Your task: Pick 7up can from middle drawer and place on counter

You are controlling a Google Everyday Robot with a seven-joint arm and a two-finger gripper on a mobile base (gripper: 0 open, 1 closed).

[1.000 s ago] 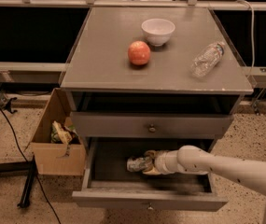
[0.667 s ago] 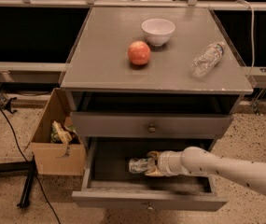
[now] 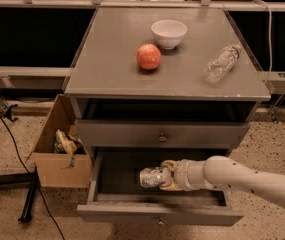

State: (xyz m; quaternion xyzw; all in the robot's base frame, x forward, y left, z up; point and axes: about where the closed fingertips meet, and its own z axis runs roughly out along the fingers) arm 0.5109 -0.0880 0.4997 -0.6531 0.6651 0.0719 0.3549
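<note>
One counter [image 3: 112,79]: flat grey top of the cabinet, pale chips along its front edge; it bears three things, the apple and bowl close together, the bottle apart.
One middle drawer [image 3: 132,215]: pulled far out, dark grey inside, round knob on its front; the can is held up off its floor, near the middle.
One upper drawer [image 3: 112,134]: grey front with a round knob, a dark gap above it.
One cardboard box [image 3: 57,171]: on the floor just left of the cabinet, open, with crumpled wrappers inside.
One arm [image 3: 242,176]: white, reaching in from the right over the open drawer.
One water bottle [image 3: 221,64]: clear plastic, lying on its side at the counter's right.
One bowl [image 3: 169,33]: white, upright, toward the back.
One apple [image 3: 148,56]: orange-red, just in front of the bowl and to its left.
One gripper [image 3: 163,177]: inside the middle drawer, its beige fingers closed above and below the can's right end.
One 7up can [image 3: 149,177]: small, silvery-grey, shiny and crinkled, held on its side, its left end free.
</note>
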